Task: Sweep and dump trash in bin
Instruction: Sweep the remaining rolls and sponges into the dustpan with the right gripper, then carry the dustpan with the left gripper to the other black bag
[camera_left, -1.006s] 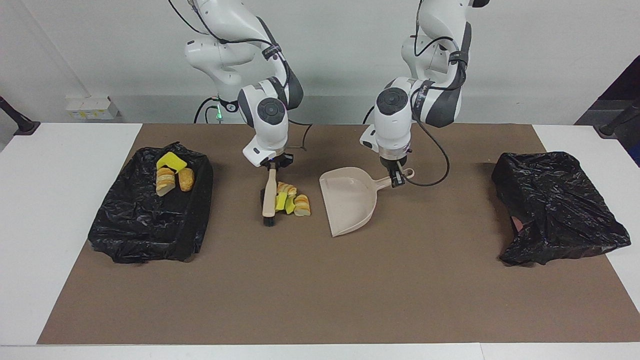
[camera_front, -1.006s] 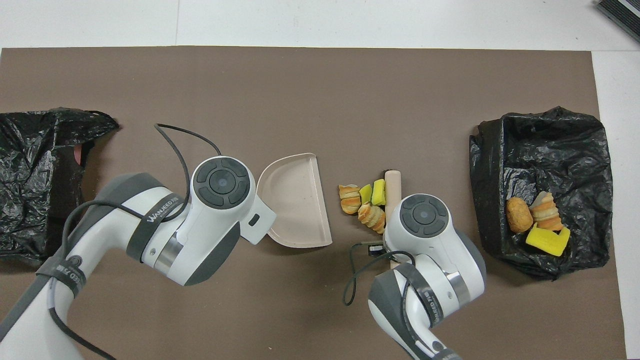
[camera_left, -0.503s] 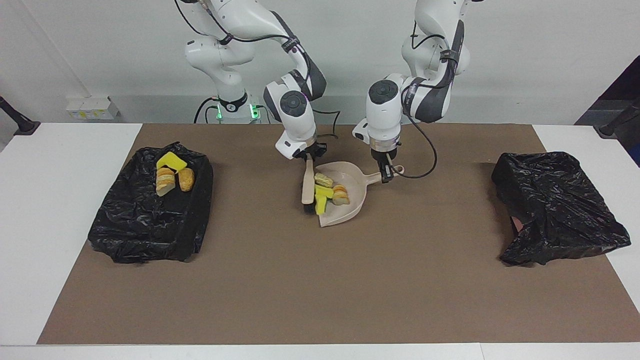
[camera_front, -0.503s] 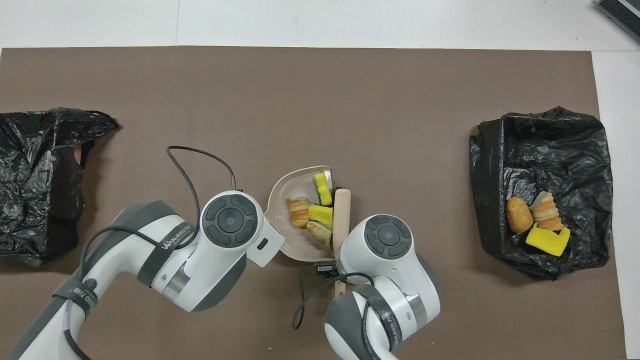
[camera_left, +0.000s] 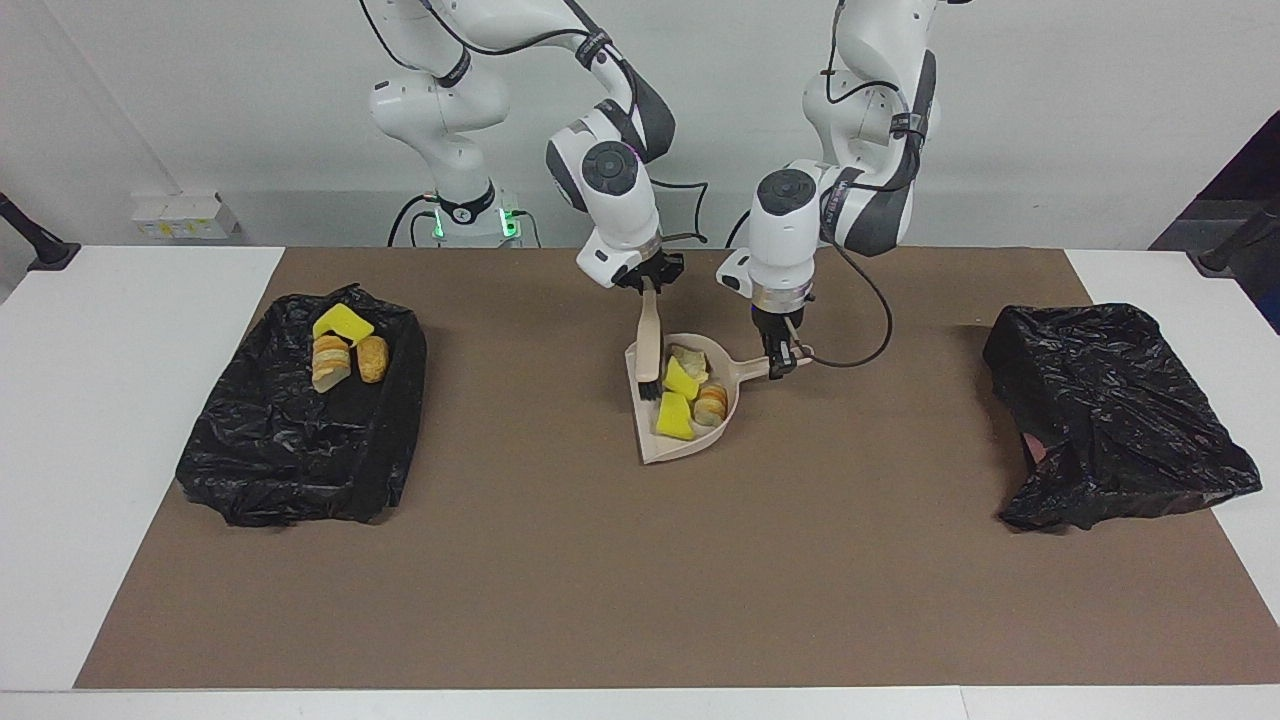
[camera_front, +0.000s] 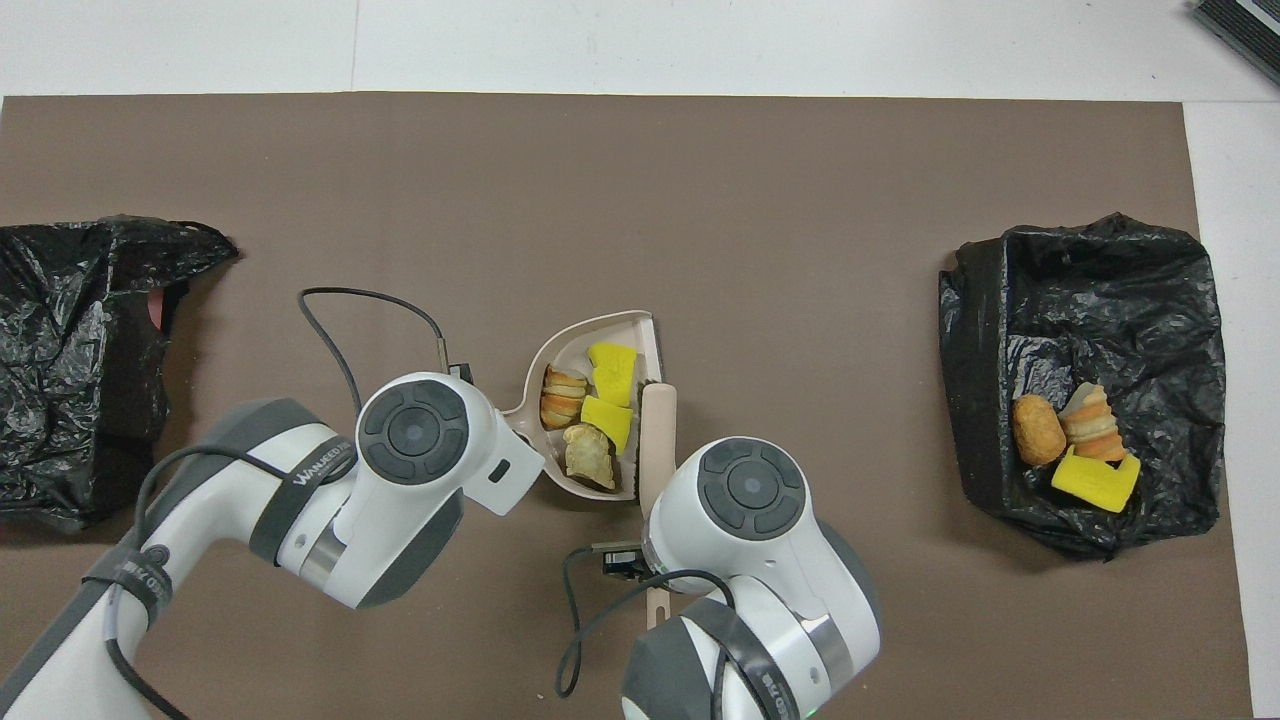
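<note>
Trash (camera_front: 590, 415) fills dustpan (camera_front: 560, 345); overhead apparently hides both grips.

The dustpan (camera_left: 690, 440) sits mid-table with trash (camera_left: 686, 397) in it, the brush (camera_left: 649, 350) at its mouth. One bin (camera_left: 300, 430) lies toward the right arm's end, another bin (camera_left: 1110, 410) toward the left arm's.

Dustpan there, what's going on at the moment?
The left gripper is shut on the handle of the beige dustpan, which sits mid-table. The right gripper is shut on a small brush, its bristles at the pan's open edge. Four pieces of trash are in the pan: two yellow chunks and two croissant-like pieces. The bin lined with black plastic at the right arm's end of the table already holds three pieces. A second black-bagged bin sits at the left arm's end.
</note>
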